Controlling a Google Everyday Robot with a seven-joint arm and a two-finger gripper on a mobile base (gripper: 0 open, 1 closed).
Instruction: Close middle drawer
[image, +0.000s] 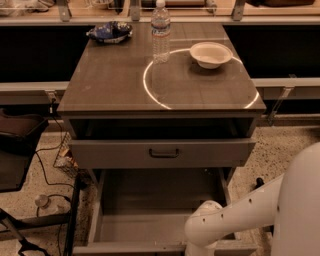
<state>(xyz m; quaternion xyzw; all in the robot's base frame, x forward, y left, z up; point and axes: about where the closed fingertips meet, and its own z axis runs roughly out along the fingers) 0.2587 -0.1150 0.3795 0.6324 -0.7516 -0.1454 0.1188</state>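
So we're looking down at the cabinet (110, 85) and the middle drawer (145, 200) is pulled way out toward us, its front right at the bottom edge of the shot. The top drawer (164, 153) above it sits slightly open too. The robot's white arm (235, 220) hangs over the drawer's front right corner, and the gripper is out of the shot below it, so we can't tell if the claw is open or closed. Up top: a water bottle (160, 32), a bowl (210, 53) and a blue snack bag (109, 32). Cables (45, 170) and a dark chair (15, 140) crowd the left side.
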